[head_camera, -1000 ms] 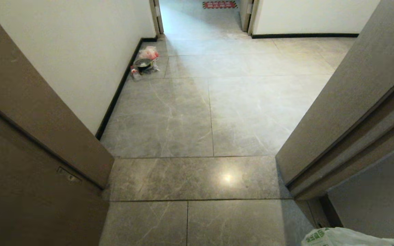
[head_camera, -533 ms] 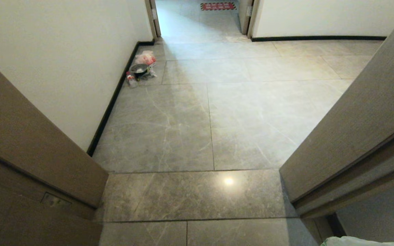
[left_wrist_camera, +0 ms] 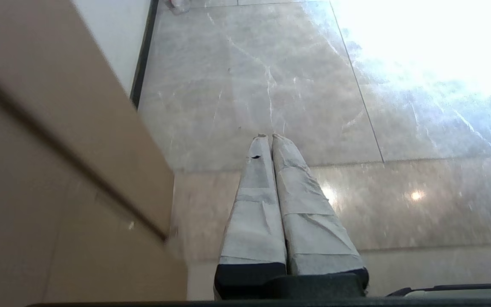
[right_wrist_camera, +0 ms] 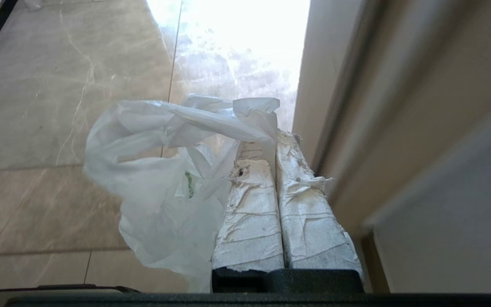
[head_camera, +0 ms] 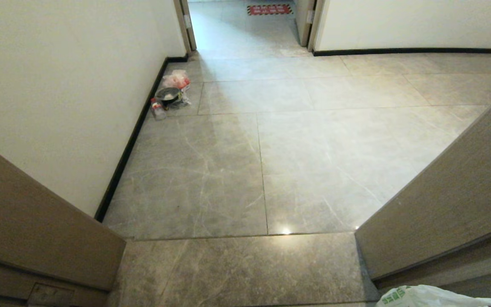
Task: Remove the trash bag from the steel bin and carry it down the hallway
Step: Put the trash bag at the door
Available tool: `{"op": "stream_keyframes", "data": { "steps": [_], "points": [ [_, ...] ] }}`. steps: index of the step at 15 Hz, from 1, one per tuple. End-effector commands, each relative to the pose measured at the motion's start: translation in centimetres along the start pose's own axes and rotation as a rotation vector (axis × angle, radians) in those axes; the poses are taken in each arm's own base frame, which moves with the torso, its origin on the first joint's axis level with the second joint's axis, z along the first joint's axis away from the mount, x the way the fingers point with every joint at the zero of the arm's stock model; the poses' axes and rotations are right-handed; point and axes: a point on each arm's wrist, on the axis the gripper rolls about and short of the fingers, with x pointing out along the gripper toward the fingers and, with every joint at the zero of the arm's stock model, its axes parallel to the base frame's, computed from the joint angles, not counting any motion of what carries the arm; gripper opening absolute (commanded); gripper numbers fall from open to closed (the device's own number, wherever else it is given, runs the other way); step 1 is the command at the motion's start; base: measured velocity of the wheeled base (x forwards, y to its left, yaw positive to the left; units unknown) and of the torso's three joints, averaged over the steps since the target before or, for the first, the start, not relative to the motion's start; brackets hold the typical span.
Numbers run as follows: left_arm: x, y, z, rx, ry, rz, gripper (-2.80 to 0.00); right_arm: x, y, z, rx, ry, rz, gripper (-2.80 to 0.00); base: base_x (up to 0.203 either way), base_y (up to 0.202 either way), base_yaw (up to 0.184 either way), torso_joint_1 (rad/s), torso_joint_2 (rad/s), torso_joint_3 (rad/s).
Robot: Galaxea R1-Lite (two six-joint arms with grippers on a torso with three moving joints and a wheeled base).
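The trash bag [right_wrist_camera: 151, 187] is thin, whitish and crinkled, with a bit of green print. It hangs beside my right gripper [right_wrist_camera: 271, 136], which is shut on a fold of its upper edge. In the head view only the bag's top [head_camera: 424, 296] shows, at the bottom right corner. My left gripper [left_wrist_camera: 270, 136] is shut on nothing, held over the floor tiles. The hallway [head_camera: 313, 140], with grey marble-look tiles and pale walls with dark baseboards, stretches ahead. The steel bin is out of view.
I am in a doorway between a brown door jamb on the left [head_camera: 36, 230] and another on the right [head_camera: 450, 204]. By the left wall lie a clear bag with red contents [head_camera: 176, 79], a dark round bowl [head_camera: 168, 94] and a small bottle [head_camera: 157, 111]. A far doorway [head_camera: 249, 21] has a red mat.
The whole head view has shifted: the door jambs have slid down and outward and the hallway floor fills more of the picture. Both grippers stay as they were.
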Motion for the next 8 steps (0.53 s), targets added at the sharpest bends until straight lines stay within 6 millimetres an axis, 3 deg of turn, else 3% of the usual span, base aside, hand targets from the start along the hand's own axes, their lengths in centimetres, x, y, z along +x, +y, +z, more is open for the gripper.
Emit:
{"op": "stream_keyframes", "data": {
  "steps": [1,6,8],
  "points": [
    [0.0,0.0,0.0,0.0,0.0,0.0,-2.8,0.01,0.0,0.0,0.0,0.001,0.0,-2.8,0.182,0.0,-0.004,0.002,0.0,0.002],
    [0.0,0.0,0.0,-0.002,0.0,0.0,-2.8,0.01,0.0,0.0,0.0,0.001,0.0,-2.8,0.177,0.0,-0.001,0.002,0.0,0.001],
    [0.0,0.0,0.0,-0.002,0.0,0.0,-2.8,0.01,0.0,0.0,-0.005,0.001,0.0,-2.8,0.046,0.0,-0.001,0.002,0.0,0.001]
  ]
}}
